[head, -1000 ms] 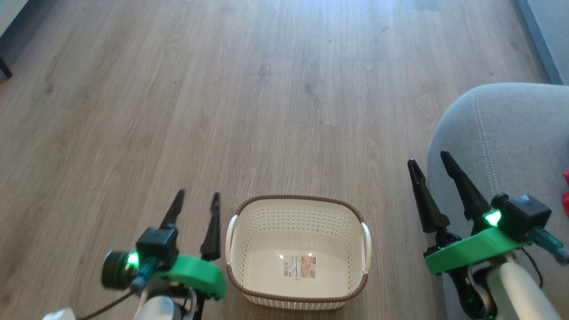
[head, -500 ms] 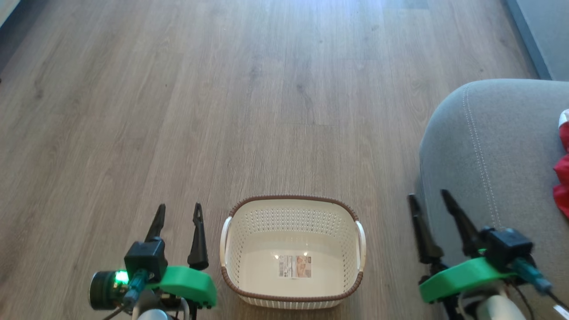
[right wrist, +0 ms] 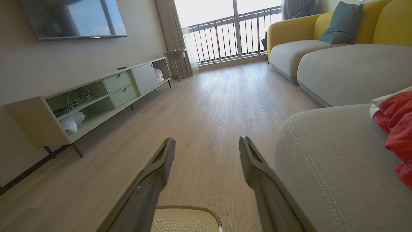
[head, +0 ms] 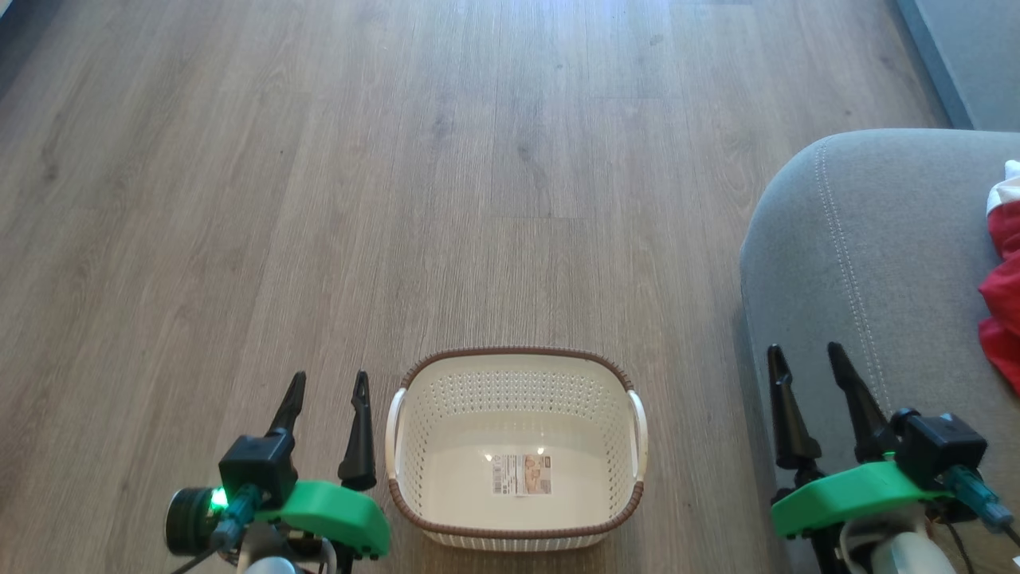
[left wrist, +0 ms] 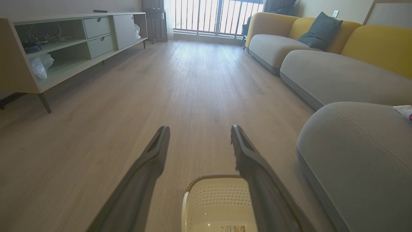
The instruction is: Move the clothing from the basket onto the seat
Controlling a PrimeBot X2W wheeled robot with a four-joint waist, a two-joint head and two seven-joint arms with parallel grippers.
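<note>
We see the clothing (head: 1006,295), cut off at the right edge, on the seat (head: 876,255); the basket (head: 514,351) sits lower centre. Left end effector (head: 330,376) and right end effector (head: 803,348) gape, empty.

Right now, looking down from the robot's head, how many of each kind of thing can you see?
Basket: 1, the basket, empty apart from a label
Seat: 1, the grey seat
Clothing heap: 1, the red clothing on the seat
Grippers: 2, left gripper and right gripper, both open
Total: 5
</note>
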